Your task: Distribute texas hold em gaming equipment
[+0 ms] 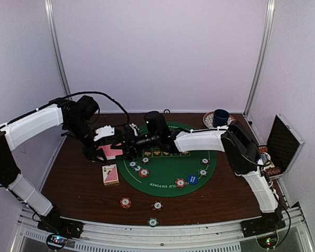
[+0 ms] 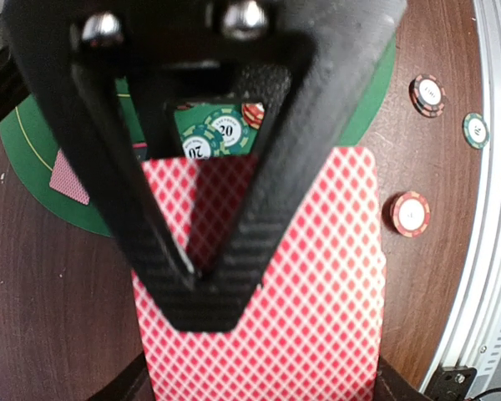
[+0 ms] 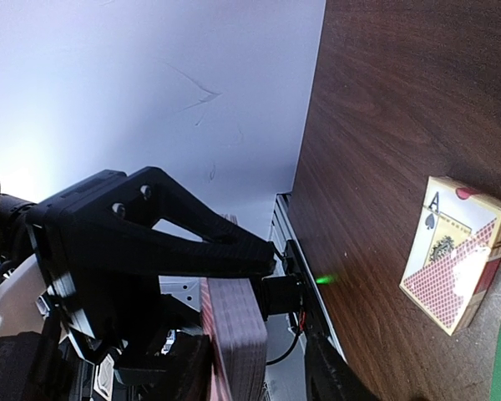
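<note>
brown bench [image 1: 73, 184] under one green mat [image 1: 168, 169]: left tool [image 2: 204, 288] clamps one deck of pink-backed cards [image 2: 317, 276] above it; right tool [image 1: 130, 143], can't tell. three chips [image 1: 125, 202] lie off the mat, one card box [image 1: 110, 174] too.

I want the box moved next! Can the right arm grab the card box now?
Probably not yet. Its fingers are part open around the stack of pink-backed cards in the left gripper, so they are empty but not free. The card box itself lies uncovered.
</note>
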Motion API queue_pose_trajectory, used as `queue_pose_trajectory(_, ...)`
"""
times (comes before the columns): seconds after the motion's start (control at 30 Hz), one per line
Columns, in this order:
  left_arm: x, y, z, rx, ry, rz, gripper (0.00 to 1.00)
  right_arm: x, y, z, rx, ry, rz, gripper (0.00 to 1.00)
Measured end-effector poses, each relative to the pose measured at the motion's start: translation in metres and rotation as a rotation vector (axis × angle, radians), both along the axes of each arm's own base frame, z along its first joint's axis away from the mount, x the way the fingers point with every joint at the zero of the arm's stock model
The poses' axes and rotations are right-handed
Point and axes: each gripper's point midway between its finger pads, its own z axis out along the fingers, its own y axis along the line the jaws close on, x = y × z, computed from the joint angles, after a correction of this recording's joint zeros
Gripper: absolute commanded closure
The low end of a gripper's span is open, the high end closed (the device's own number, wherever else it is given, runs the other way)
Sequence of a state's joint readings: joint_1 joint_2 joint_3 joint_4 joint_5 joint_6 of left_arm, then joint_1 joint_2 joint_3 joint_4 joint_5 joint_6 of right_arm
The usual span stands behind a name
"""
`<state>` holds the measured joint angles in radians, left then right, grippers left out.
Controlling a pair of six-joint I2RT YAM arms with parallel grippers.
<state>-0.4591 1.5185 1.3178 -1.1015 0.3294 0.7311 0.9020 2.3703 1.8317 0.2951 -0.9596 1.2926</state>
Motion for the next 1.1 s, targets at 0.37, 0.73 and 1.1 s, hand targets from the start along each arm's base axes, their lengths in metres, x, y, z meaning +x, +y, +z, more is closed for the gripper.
queue_pose_trajectory(0.37,0.000,0.000,0.000,0.000,0.000,0.000,0.90,0.000,-0.016,0.006,-0.013,0.009,-0.012,0.56)
queue_pose_trajectory(0.73,0.001,0.002,-0.003,0.014,0.002,0.004,0.91,-0.005,-0.020,0.018,0.016,0.022,-0.006,0.92)
queue_pose_trajectory(1.1,0.003,0.004,-0.004,0.030,-0.007,0.009,0.93,0.005,-0.043,0.015,-0.006,0.045,-0.018,1.00)
